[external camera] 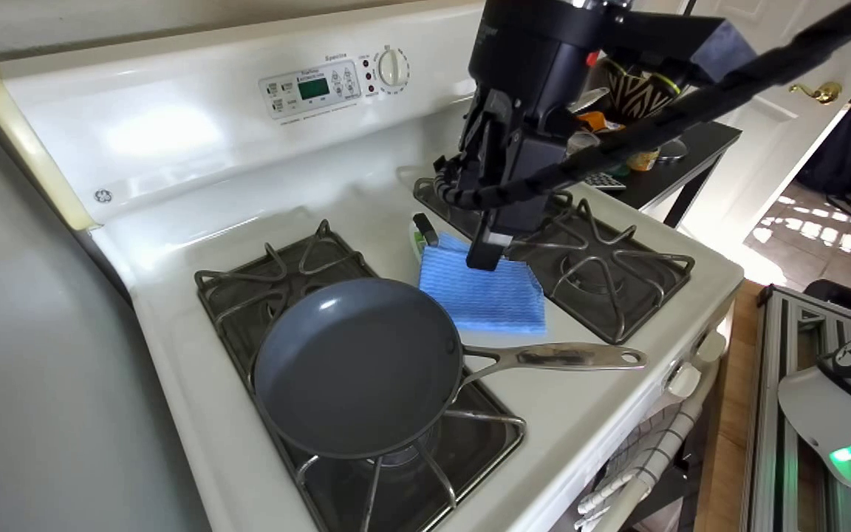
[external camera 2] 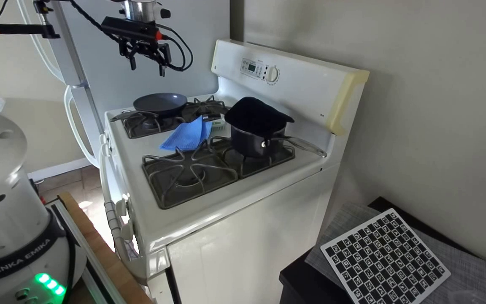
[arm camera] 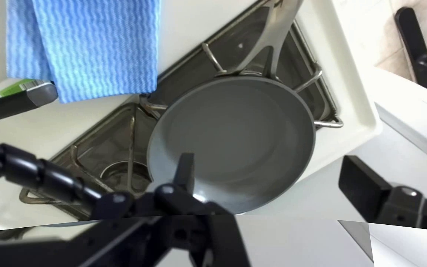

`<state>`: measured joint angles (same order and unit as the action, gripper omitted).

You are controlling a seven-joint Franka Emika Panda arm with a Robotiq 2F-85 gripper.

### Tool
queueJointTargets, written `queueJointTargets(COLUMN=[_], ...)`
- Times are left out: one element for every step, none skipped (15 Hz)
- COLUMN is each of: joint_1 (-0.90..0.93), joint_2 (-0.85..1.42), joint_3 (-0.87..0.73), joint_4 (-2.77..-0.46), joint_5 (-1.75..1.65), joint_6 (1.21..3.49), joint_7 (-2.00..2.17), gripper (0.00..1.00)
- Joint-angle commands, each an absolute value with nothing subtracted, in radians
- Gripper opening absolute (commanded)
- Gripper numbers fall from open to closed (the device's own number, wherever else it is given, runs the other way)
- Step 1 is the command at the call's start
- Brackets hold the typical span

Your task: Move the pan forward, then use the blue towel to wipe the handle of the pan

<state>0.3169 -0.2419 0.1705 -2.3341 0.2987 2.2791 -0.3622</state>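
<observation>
The grey frying pan [external camera: 359,369] sits on the grate of the stove's fridge-side burners; it also shows in an exterior view [external camera 2: 160,103] and the wrist view [arm camera: 232,133]. Its metal handle [external camera: 566,357] points toward the stove's front edge. The folded blue towel [external camera: 481,295] lies on the white stovetop between the burner sets, beside the pan; it also shows in an exterior view [external camera 2: 190,134] and the wrist view [arm camera: 102,48]. My gripper [external camera 2: 147,71] is open and empty, raised above the stove; in the wrist view its spread fingers [arm camera: 269,161] frame the pan's far part.
A dark pot [external camera 2: 249,141] with a black cloth-like thing [external camera 2: 260,116] on it stands on the back burner of the opposite set. A black-handled item [arm camera: 20,101] with a green label lies partly under the towel. The control panel [external camera: 315,89] rises behind; a refrigerator [external camera 2: 184,50] stands beside.
</observation>
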Motion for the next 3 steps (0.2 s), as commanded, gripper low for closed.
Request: queueJointTargets(joint_1=[0.315,0.315,0.316], joint_2=[-0.248,-0.252,-0.255], joint_3=[0.174,0.173,0.173], joint_4=[-2.329,-2.329,-2.329], joint_5=[0.303,0.304,0.305], joint_6=[2.269,2.267,2.267], joint_7=[-0.361,-0.361,-0.360], gripper=[1.00,1.00,1.00])
